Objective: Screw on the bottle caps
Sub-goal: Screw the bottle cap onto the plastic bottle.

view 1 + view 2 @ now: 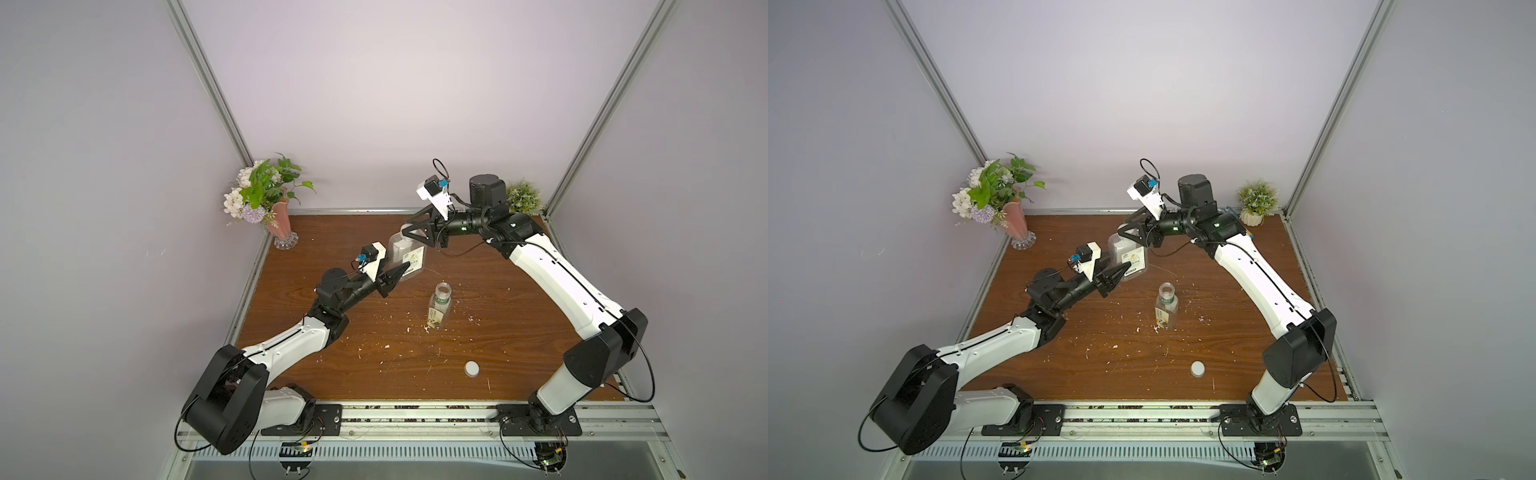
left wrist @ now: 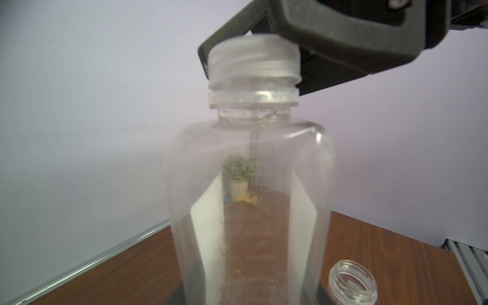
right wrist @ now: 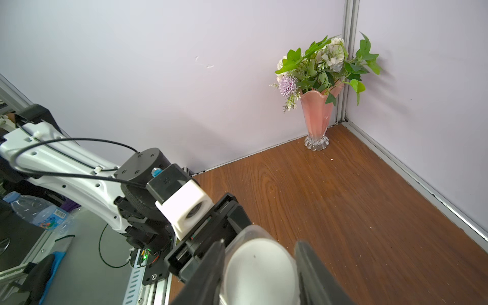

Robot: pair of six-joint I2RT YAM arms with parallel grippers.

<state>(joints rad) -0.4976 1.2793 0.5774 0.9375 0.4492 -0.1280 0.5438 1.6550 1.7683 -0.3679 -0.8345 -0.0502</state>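
The squarish clear bottle [image 1: 405, 253] is held upright in the air above the table, and my left gripper [image 1: 405, 270] is shut on its lower body. In the left wrist view a white cap [image 2: 253, 60] sits on its neck. My right gripper [image 3: 260, 274] comes in from above, and its fingers [image 3: 208, 272] stand close on both sides of that cap [image 3: 260, 264], slightly open. The round slim bottle [image 1: 439, 307] stands uncapped mid-table, apart from both grippers. A second white cap [image 1: 472, 368] lies flat nearer the front; both top views show it [image 1: 1197, 368].
A pink vase of flowers [image 1: 278, 224] stands in the back left corner and a small potted plant [image 1: 524, 197] in the back right. White crumbs are scattered over the wooden table [image 1: 332, 374]. Metal rails border its edges.
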